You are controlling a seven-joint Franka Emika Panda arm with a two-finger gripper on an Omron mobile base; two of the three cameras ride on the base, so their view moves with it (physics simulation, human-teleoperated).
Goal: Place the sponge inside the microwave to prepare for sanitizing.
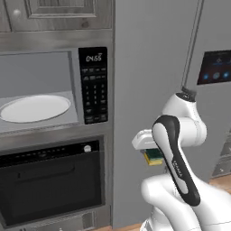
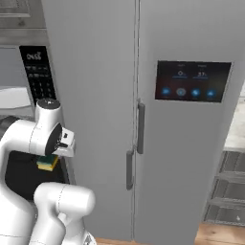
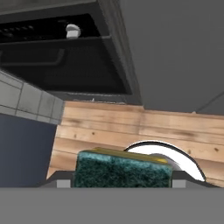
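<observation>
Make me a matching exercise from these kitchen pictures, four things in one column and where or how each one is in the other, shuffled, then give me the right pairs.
Things:
1. sponge
2. turntable
3. oven
4. keypad panel

Places or states:
A. below the microwave, door closed
B. lying flat in the open grey cavity
C. clamped in the hand, away from the microwave, above the wooden floor
D. upright strip at the right of the cavity, with a lit clock at its top

Pairs: 1-C, 2-B, 3-A, 4-D
</observation>
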